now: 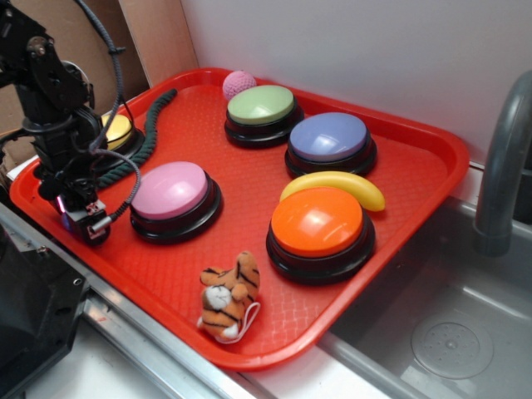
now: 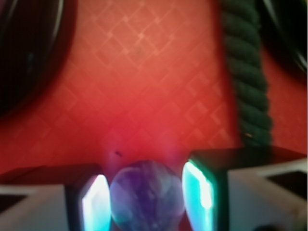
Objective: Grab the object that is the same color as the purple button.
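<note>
Exterior view: five domed push buttons on black bases are counted on the red tray [image 1: 399,216]: the purple button [image 1: 329,138], one green [image 1: 261,105], one pink [image 1: 170,190], one orange [image 1: 317,221], and one yellow [image 1: 119,130], partly hidden behind the arm. Also seen: one pink crocheted ball [image 1: 238,83] at the far rim, one yellow banana [image 1: 337,184] touching the orange button's far side, one tiger plush [image 1: 229,293] near the front rim, one dark green rope [image 1: 148,125] curving along the left side. The gripper [image 1: 81,218] is lowered to the tray's left edge, just beside the pink button; the jaws' state can't be told here, and the purple ball isn't made out. A grey tap and sink are seen at right. No writing is readable.

Wrist view: one purple ball [image 2: 147,196] is seen between the two fingers [image 2: 96,204], w/ both pads touching or nearly touching its sides, so the jaws are set narrow around it. It's small, glossy, translucent, blurred at close range. It sits on the tray surface, w/ the rope at upper right.
</note>
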`<state>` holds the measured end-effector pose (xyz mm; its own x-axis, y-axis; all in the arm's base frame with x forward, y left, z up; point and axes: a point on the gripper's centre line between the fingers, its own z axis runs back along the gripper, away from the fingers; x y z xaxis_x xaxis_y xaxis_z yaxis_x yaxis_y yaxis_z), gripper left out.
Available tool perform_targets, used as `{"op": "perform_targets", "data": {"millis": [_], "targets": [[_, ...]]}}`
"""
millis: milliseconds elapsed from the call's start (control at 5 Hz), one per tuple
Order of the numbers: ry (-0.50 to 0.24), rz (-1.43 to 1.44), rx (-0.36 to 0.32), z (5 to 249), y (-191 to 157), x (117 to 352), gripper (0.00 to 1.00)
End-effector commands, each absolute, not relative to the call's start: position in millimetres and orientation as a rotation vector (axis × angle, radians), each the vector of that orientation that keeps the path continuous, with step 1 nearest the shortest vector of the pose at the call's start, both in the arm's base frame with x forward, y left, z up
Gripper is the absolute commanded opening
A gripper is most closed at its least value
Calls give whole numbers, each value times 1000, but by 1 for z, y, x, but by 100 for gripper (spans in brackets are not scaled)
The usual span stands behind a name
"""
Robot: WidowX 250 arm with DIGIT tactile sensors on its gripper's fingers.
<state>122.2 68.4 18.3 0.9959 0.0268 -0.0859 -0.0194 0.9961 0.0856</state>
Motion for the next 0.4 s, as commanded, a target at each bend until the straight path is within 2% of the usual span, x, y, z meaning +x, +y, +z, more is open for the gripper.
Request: {"op": "perform_targets", "data": {"millis": [0,200], "targets": [[-35,148,20,103,68,160,0],[-68,144,29,154,51,188,0]]}}
